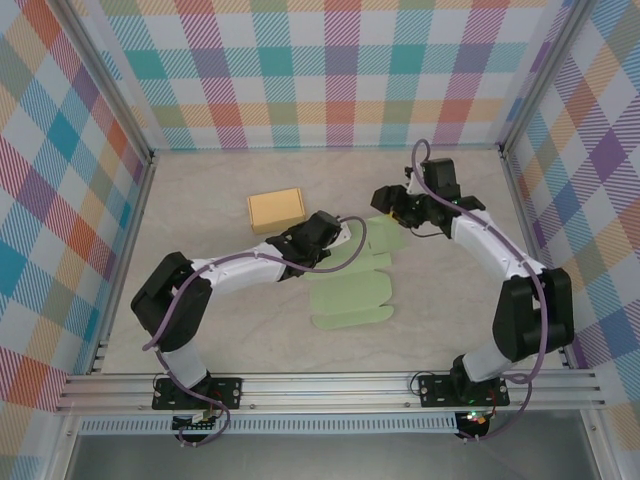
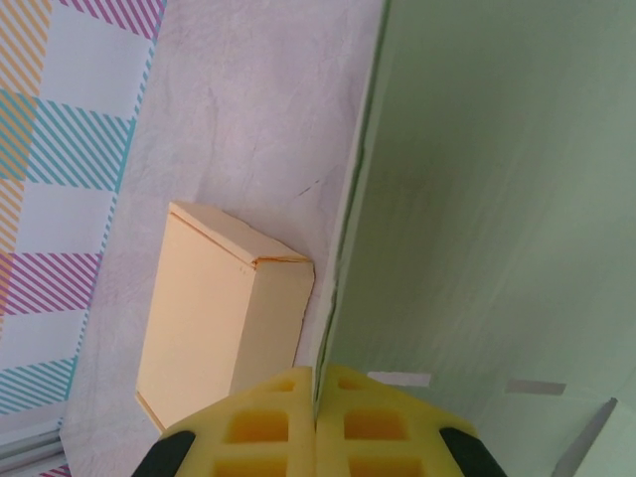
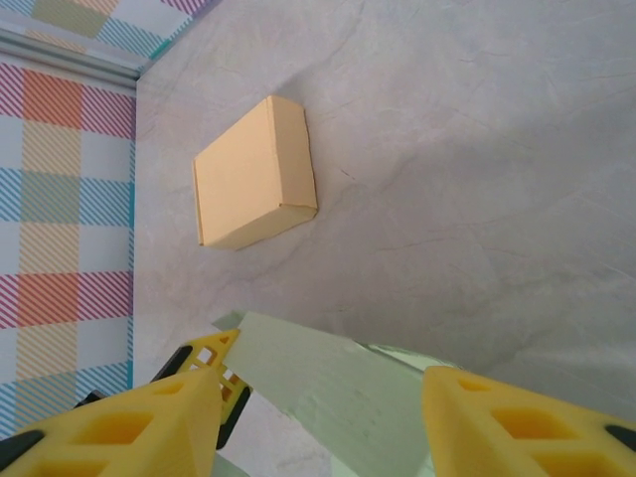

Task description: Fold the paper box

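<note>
One paper box (image 2: 497, 199) within left gripper (image 2: 316, 390)

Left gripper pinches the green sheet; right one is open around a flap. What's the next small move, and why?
Probably close the right gripper on the part of the green sheet lying between its open jaws. The left gripper is shut on the sheet's edge, so a second grip would let a flap be bent. The tan box sits apart.

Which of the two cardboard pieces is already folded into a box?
The tan box, closed on all sides; the green sheet is unfolded.
</note>
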Tool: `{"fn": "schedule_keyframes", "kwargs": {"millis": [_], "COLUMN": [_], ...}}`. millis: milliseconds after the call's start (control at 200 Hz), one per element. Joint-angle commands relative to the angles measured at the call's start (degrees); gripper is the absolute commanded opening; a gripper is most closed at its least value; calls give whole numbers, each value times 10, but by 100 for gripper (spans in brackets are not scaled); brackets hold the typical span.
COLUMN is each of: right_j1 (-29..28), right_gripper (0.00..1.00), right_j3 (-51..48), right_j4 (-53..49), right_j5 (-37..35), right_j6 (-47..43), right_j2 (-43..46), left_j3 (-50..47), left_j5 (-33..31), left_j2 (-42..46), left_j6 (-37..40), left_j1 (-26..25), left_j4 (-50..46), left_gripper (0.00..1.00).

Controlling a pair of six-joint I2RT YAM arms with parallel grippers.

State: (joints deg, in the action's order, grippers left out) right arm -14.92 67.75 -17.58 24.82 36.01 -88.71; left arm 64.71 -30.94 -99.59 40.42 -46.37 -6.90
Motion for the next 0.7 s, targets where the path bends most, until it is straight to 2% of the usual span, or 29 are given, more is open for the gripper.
{"fn": "schedule_keyframes", "kwargs": {"millis": [0, 480, 655, 695], "right_j1": [-11, -45, -52, -53], "right_gripper": [53, 47, 38, 33], "right_j3": [26, 25, 45, 47], "right_j4": [8, 24, 31, 33], "right_j5": [20, 21, 19, 21], "right_j6": [-2, 11, 15, 15], "right_j2": [-19, -85, -112, -116], "left_j3": [19, 50, 45, 44], "left_j5": [-11, -15, -11, -17], "left_j2": [-7, -35, -34, -34], "left_j6": [-15, -59, -65, -67], "left_j1": [-7, -17, -28, -29], "left_j4": [4, -4, 5, 6], "left_gripper": [0, 0, 0, 0]}}
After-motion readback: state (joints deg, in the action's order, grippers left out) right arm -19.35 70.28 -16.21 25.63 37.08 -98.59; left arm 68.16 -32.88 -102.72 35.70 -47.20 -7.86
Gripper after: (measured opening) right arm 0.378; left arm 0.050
